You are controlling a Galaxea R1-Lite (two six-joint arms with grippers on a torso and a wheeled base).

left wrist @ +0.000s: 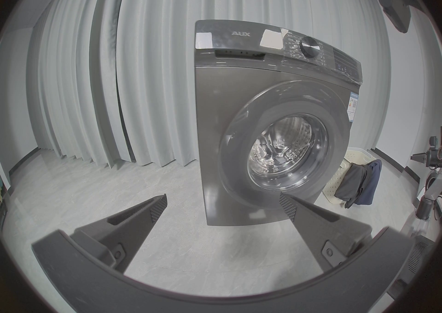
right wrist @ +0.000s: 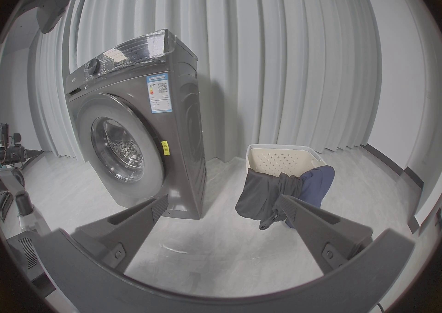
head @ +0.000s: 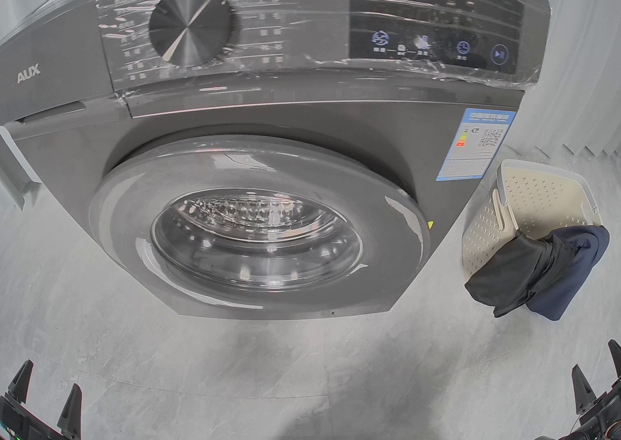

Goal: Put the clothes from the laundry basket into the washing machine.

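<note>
Clothes: over laundry basket rim, far beyond my right gripper.
Left gripper: spread, empty; right likewise.
Washing machine: door shut, left of basket.

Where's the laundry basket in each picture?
Head view: laundry basket at the right, beside the washing machine.
Left wrist view: laundry basket just past the machine's labelled side.
Right wrist view: laundry basket standing beside the machine.
Shared landmark: dark clothes draped over its front rim.
</note>
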